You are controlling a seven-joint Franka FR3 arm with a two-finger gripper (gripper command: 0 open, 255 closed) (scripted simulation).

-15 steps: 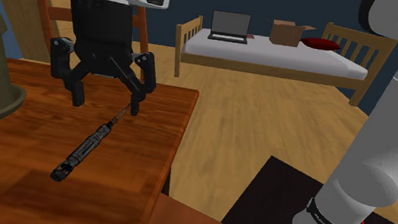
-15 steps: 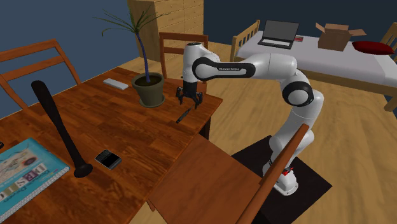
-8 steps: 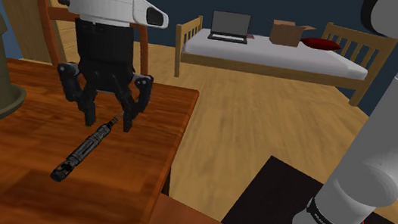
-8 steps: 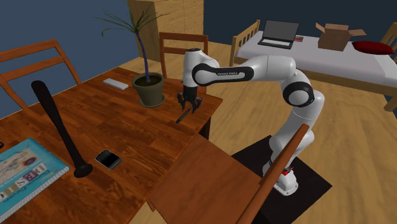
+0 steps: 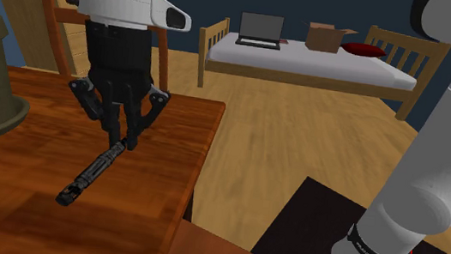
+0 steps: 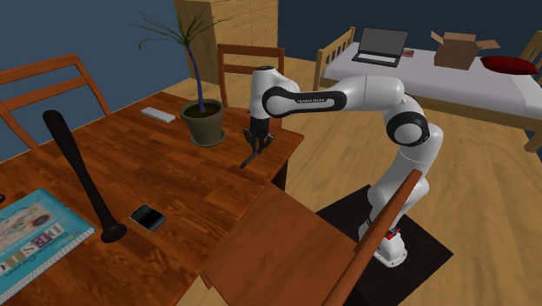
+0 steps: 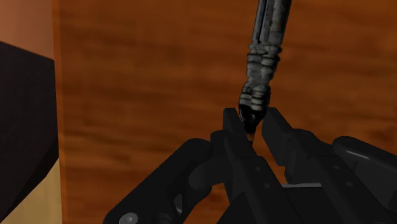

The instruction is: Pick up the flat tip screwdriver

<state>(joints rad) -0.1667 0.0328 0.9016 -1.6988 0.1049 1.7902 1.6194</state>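
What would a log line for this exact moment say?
step: grasp | gripper: down at screwdriver shaft end | screwdriver: flat on table, not lifted

One screwdriver [image 5: 94, 168] on one table [image 6: 174, 182], folks, under one gripper [image 5: 124, 140] on one white arm [image 6: 365, 91]. Chairs came to three: left chair [image 6: 43, 69], far chair [image 6: 247, 52], near chair [image 6: 382, 223]. The tabletop also had one potted plant [image 6: 204, 122], one black bat [image 6: 78, 169], one phone [image 6: 148, 216], one white remote [image 6: 158, 114] and one book [image 6: 35, 230]. Further back stood one dresser [image 6: 226, 22] and one bed [image 6: 452, 83], which carried one laptop [image 6: 382, 45], one cardboard box [image 6: 460, 48] and one red pillow [image 6: 506, 63].
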